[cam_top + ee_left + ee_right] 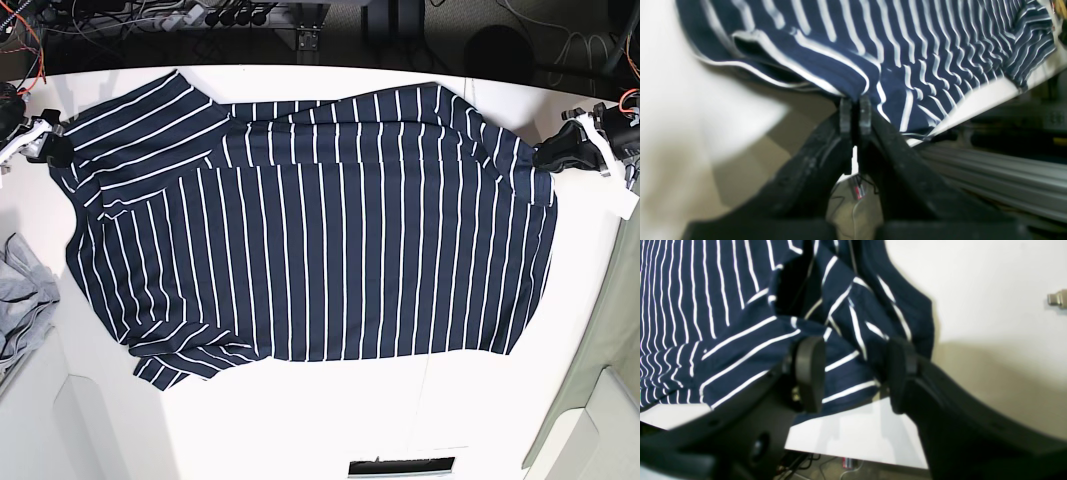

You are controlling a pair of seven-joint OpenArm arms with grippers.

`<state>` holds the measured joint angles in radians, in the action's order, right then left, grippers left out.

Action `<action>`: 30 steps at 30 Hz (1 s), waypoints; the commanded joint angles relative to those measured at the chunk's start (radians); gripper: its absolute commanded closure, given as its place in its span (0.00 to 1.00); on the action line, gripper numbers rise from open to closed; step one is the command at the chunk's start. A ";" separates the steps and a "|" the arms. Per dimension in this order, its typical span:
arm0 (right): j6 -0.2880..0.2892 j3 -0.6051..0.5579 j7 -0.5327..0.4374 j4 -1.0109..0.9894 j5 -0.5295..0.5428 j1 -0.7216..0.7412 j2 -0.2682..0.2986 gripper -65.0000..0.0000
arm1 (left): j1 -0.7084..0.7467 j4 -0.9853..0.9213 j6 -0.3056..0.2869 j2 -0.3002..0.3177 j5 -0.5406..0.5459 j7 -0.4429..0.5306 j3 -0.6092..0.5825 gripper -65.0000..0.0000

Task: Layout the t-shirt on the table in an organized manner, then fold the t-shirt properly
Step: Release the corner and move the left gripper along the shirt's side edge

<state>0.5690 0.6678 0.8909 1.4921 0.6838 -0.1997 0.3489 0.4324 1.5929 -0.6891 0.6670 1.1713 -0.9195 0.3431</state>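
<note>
Navy cloth with thin white stripes, the t-shirt, lies spread on the white table, its long way running from 9 o'clock to 3 o'clock in the base view. The left gripper is at the shirt's 3 o'clock edge, jaws pressed together on a pinch of the cloth. The right gripper is at the 9 o'clock edge, jaws apart with cloth between them, not squeezing. Each arm is near its own end, and the left one is already moving.
</note>
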 commanded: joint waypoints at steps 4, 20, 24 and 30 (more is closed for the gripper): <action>0.002 0.009 -0.020 0.017 0.015 0.005 0.019 0.54 | -0.068 0.020 -0.009 0.014 -0.026 0.050 0.009 1.00; 0.002 0.009 -0.046 0.016 0.015 0.005 0.019 0.54 | -0.459 -0.370 -0.009 -0.026 -0.351 0.233 -0.206 1.00; 0.002 0.009 -0.046 0.016 0.015 0.006 0.019 0.54 | -0.516 -0.457 -0.009 -0.056 -0.428 0.243 -0.262 1.00; -0.011 0.009 -0.058 0.016 0.017 0.008 0.023 0.54 | -0.518 -0.457 -0.009 -0.042 -0.401 0.202 -0.264 0.64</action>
<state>0.5591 0.6682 0.8574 1.4921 0.6838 -0.1997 0.3492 -0.0669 1.1187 -0.6891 0.5991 0.7547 -0.7338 0.0704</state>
